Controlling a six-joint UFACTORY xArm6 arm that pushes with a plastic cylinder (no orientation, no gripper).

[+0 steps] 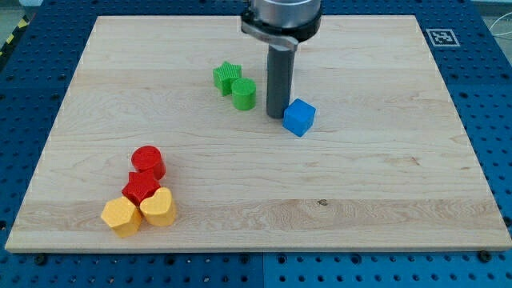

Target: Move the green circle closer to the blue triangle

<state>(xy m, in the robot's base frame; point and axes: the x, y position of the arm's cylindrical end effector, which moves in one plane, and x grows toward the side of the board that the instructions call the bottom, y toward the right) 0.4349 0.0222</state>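
Observation:
The green circle (244, 94) sits on the wooden board, touching the green star (227, 78) at its upper left. My tip (276, 115) is on the board just right of the green circle and close to the left of a blue cube (299, 118). No blue triangle can be made out; the only blue block in plain view looks like a cube.
A cluster at the view's bottom left holds a red circle (148, 162), a red star (142, 188), a yellow hexagon (121, 216) and a yellow heart (158, 208). The board's (384, 176) edges border a blue perforated table. The arm's body hangs over the view's top centre.

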